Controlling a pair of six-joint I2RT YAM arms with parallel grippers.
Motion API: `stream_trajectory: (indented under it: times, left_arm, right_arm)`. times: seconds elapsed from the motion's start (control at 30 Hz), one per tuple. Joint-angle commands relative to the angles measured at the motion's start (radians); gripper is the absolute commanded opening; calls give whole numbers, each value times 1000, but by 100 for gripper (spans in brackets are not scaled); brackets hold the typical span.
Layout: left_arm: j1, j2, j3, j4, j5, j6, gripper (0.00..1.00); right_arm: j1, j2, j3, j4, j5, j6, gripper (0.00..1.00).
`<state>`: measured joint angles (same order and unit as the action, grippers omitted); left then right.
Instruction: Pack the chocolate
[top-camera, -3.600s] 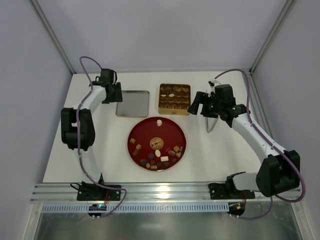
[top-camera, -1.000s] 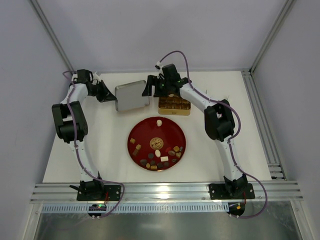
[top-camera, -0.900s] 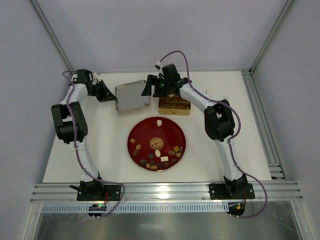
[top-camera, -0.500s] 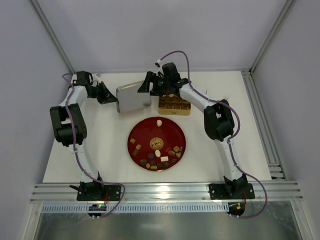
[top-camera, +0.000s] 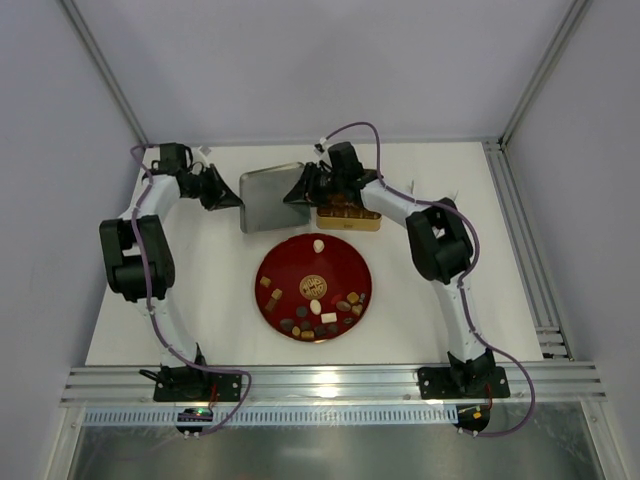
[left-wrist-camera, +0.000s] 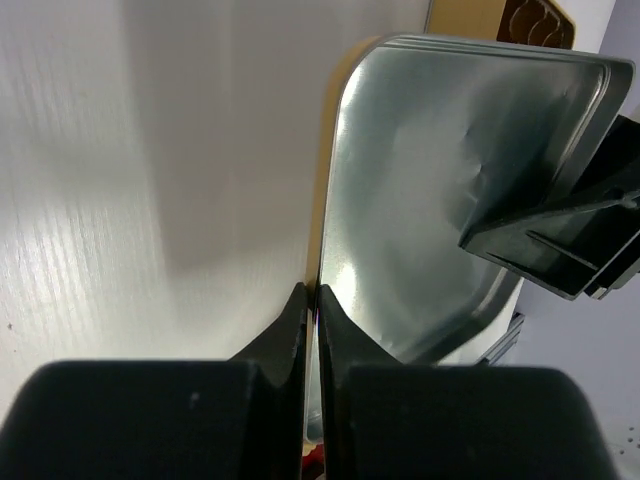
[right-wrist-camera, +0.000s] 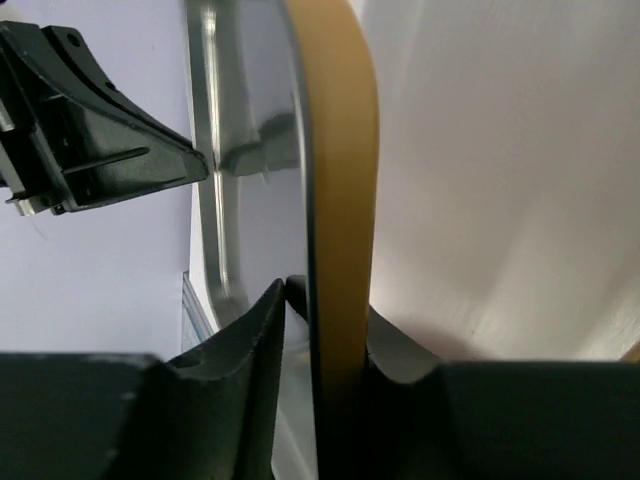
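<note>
Chocolate (top-camera: 322, 318) lies in several small brown and cream pieces on the round red plate (top-camera: 290, 262) at mid-table. More pieces sit in the gold gridded tin (top-camera: 352, 214), half hidden under my right arm. The tin's lid (top-camera: 268, 198), silver inside with a gold rim, hangs tilted just left of the tin. My left gripper (top-camera: 236, 197) is shut on its left edge (left-wrist-camera: 322, 240). My right gripper (top-camera: 299, 191) clamps the gold rim (right-wrist-camera: 340, 180) on the opposite side. In the left wrist view my left gripper (left-wrist-camera: 312, 296) pinches the thin lid wall; my right gripper (right-wrist-camera: 322, 300) straddles the rim.
Both arms reach across the back of the white table, meeting over the lid. A corner of the gold tin (left-wrist-camera: 520, 18) shows past the lid. The enclosure's back wall stands close behind the grippers.
The lid has shifted right toward the tin and tipped up more. My right gripper has closed from wide open onto the lid's rim. The left gripper has also shut and moved only a little.
</note>
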<state>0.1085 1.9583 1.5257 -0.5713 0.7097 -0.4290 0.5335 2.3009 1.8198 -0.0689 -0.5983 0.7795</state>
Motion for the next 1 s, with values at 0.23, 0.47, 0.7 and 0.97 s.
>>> stream_trajectory:
  times: [0.23, 0.47, 0.7, 0.97]
  left_arm:
    - [-29, -196, -62, 42, -6, 35, 23]
    - [-49, -343, -88, 62, -133, 62, 59]
    - [-269, -611, -176, 192, -355, 177, 71]
    - [-693, -883, -415, 468, -741, 473, 75]
  right_arm:
    - [0, -271, -120, 95, -6, 59, 13]
    - [-23, -389, -159, 9, 8, 70, 9]
    - [-96, -462, -117, -192, 23, 43, 4]
    - [-193, -517, -82, -359, -1, 33, 4]
